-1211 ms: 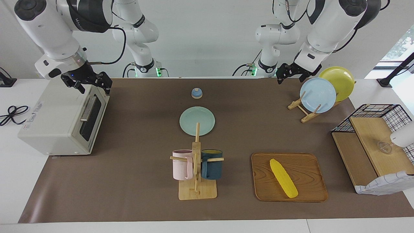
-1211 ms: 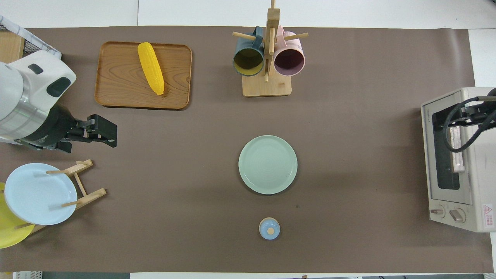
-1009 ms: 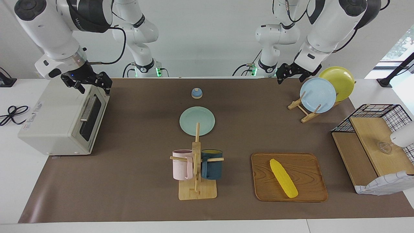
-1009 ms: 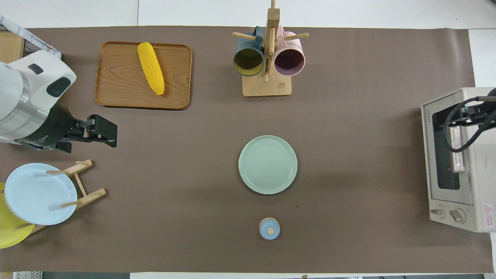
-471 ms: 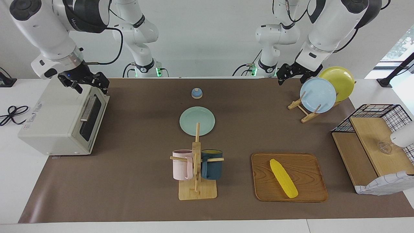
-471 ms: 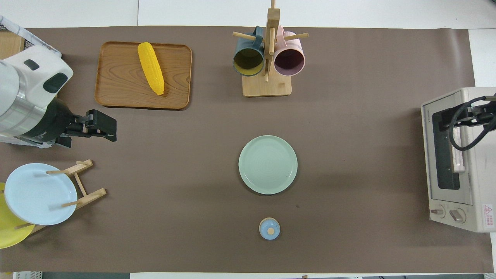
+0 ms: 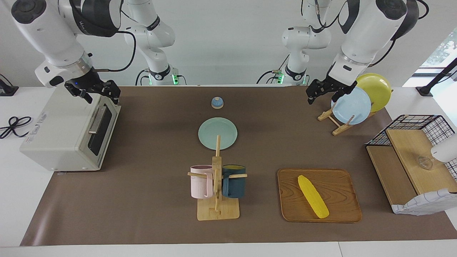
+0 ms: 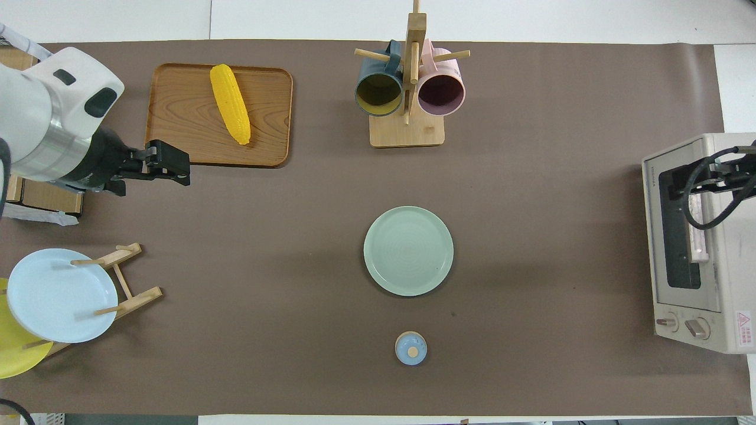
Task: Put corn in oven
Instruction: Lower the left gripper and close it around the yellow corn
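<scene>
The yellow corn point(image 7: 313, 196) lies slantwise on a wooden tray point(image 7: 339, 192) at the table's edge farthest from the robots, toward the left arm's end; it also shows in the overhead view point(image 8: 230, 103) on the tray point(image 8: 177, 118). My left gripper point(image 7: 312, 93) hangs over the mat beside the plate rack, well apart from the corn; in the overhead view point(image 8: 174, 168) it shows by the tray's near corner. The off-white oven point(image 7: 60, 132) stands at the right arm's end with its door shut, also in the overhead view point(image 8: 726, 248). My right gripper point(image 7: 111, 91) hovers over the oven's top front edge.
A wooden mug rack point(image 7: 217, 185) with a pink and a dark blue mug stands mid-table. A green plate point(image 7: 217, 133) and a small blue lidded pot point(image 7: 217, 102) lie nearer the robots. A plate rack point(image 7: 351, 105) and a wire shelf point(image 7: 410, 160) stand at the left arm's end.
My left gripper has moved out from beside the plate rack, toward the tray. My right gripper has stayed over the oven. The corn has not moved.
</scene>
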You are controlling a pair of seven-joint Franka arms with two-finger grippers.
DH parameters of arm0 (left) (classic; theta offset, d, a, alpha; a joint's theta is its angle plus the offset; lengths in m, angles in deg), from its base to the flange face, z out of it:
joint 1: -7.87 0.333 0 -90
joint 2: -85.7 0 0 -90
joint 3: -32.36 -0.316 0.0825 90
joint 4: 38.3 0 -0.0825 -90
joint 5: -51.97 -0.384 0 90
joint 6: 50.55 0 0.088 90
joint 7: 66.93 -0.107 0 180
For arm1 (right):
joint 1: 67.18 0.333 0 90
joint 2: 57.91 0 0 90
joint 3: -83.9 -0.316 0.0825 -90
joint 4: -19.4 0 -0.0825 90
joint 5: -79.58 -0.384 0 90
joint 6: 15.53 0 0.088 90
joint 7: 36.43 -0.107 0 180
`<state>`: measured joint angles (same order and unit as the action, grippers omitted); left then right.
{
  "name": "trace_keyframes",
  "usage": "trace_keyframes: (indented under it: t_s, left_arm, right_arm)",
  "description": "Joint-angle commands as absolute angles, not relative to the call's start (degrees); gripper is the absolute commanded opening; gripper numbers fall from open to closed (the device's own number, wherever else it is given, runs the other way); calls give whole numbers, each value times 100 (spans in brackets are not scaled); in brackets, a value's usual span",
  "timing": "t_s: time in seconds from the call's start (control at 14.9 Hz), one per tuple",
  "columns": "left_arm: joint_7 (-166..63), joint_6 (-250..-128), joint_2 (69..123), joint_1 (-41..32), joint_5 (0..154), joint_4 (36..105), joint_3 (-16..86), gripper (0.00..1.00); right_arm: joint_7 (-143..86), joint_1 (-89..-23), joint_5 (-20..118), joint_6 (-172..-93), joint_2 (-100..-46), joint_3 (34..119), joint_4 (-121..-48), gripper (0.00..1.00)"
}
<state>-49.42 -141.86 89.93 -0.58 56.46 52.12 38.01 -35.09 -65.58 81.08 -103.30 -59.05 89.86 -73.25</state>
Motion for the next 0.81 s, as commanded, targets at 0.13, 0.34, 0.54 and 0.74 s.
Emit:
trace_keyframes:
  t_s: [0.13, 0.34, 0.54, 0.74]
  left_arm:
    - [-4917, -14573, 10737, 22, 5654, 3987, 3825, 100]
    - [-4917, -15021, 11555, 13, 5400, 3494, 3816, 100]
    - [-4917, -15145, 12496, 13, 5381, 2615, 3747, 100]
    - [-4909, -15707, 12788, -75, 5381, 2507, 3605, 100]
  right_arm:
    - [-3432, -6586, 7984, -11062, -5625, 8979, -7902, 0]
    - [-3467, -6560, 8168, -11779, -5326, 8979, -8788, 0]
    - [-3450, -6665, 8292, -12223, -5272, 8979, -9178, 0]
    - [-3834, -6814, 8458, -12276, -5316, 8987, -9336, 0]
